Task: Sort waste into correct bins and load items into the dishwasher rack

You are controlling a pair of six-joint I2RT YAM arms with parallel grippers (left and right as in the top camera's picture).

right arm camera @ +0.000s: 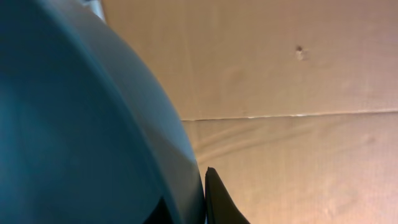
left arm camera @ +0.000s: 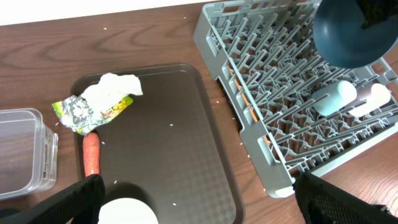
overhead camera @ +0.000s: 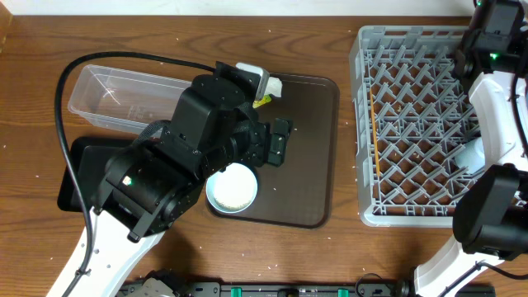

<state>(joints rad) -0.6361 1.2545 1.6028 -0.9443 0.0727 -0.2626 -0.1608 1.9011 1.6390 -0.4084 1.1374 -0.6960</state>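
My right gripper (right arm camera: 200, 194) is shut on the large dark blue dish (right arm camera: 74, 124) and holds it above the far side of the grey dishwasher rack (overhead camera: 412, 124); the dish also shows in the left wrist view (left arm camera: 351, 31). A small blue cup (left arm camera: 336, 98) and a small pink cup (left arm camera: 375, 98) lie in the rack (left arm camera: 280, 93). My left gripper (left arm camera: 199, 208) is open and empty, high over the brown serving tray (left arm camera: 180, 143) and the white bowl (left arm camera: 127, 213). The white tissue (left arm camera: 113, 87), green-yellow wrapper (left arm camera: 74, 113) and carrot (left arm camera: 91, 154) lie on the tray. The brown food lump is not in view.
The clear tub (overhead camera: 115, 99) stands left of the serving tray (overhead camera: 309, 148), with the black tray (overhead camera: 74, 177) in front of it, partly under my left arm. Loose rice grains (left arm camera: 172, 125) dot the tray and the wooden table.
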